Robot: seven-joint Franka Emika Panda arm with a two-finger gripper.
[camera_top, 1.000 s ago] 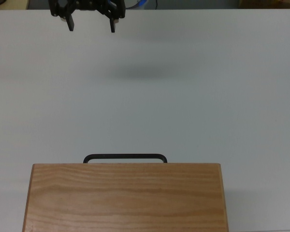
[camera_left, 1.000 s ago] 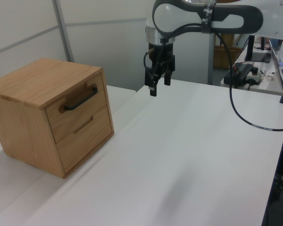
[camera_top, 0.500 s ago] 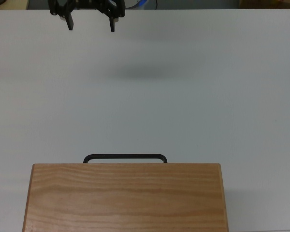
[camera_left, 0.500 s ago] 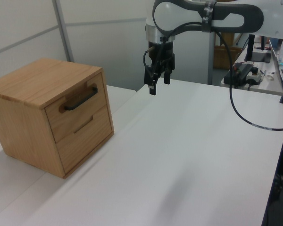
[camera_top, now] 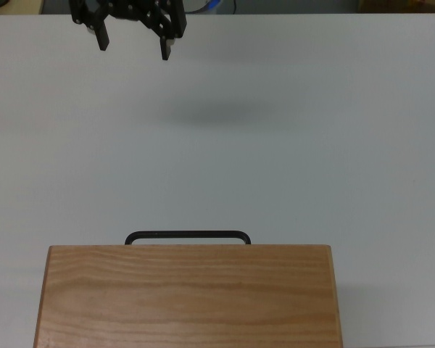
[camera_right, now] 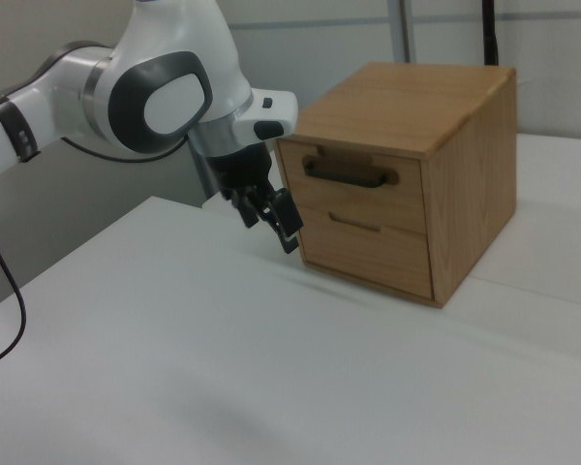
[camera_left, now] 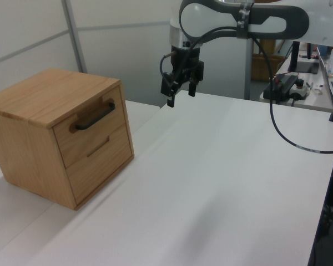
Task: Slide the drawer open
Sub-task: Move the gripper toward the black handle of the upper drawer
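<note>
The Franka Panda arm [camera_left: 250, 19] is reaching in from the left view's right, its white and grey links running level near the top edge before bending down at the wrist [camera_left: 180, 41]. The black two-finger gripper [camera_top: 133, 47] is hanging in the air, pointing downward and slightly tilted. Its fingers [camera_top: 101, 40] are standing wide apart, gripping nothing. In the right view the gripper [camera_right: 276, 221] is angling down toward the right view's right, below the rounded white joint [camera_right: 169, 92].
</note>
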